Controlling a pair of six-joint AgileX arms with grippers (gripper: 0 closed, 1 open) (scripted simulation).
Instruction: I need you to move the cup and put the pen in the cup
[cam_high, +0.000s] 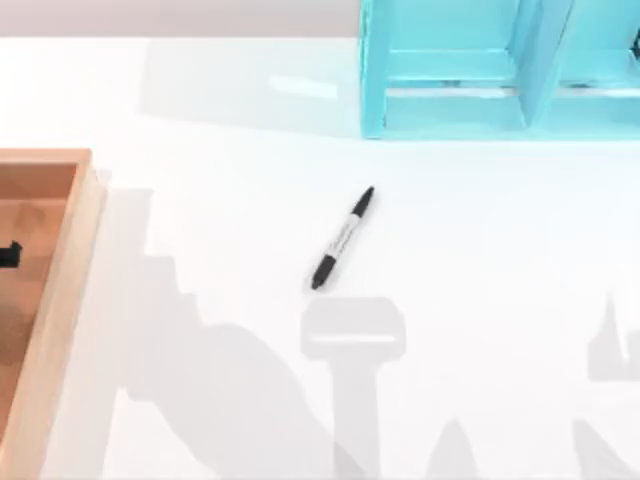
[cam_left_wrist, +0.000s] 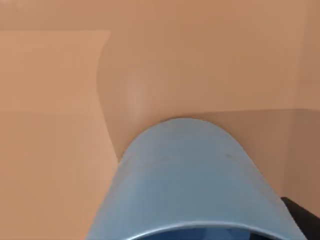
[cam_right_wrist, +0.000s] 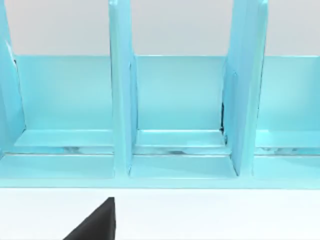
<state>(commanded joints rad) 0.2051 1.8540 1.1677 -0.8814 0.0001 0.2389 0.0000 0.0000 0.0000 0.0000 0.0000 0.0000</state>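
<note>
- white table (cam_high: 200, 120) carries the pen (cam_high: 343, 238), lying slantwise near the middle, nothing touching it.
- wooden tray (cam_high: 70, 270) sits at the left edge; the left wrist view has the blue cup (cam_left_wrist: 190, 180) up close against tan wood.
- turquoise shelf unit (cam_high: 450, 110) stands far right.
- either claw's state: cannot tell.

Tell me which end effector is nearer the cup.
Left. The left end effector is right at the cup, inside the wooden tray at the table's left; the right end effector faces the turquoise shelf, away from the cup.
</note>
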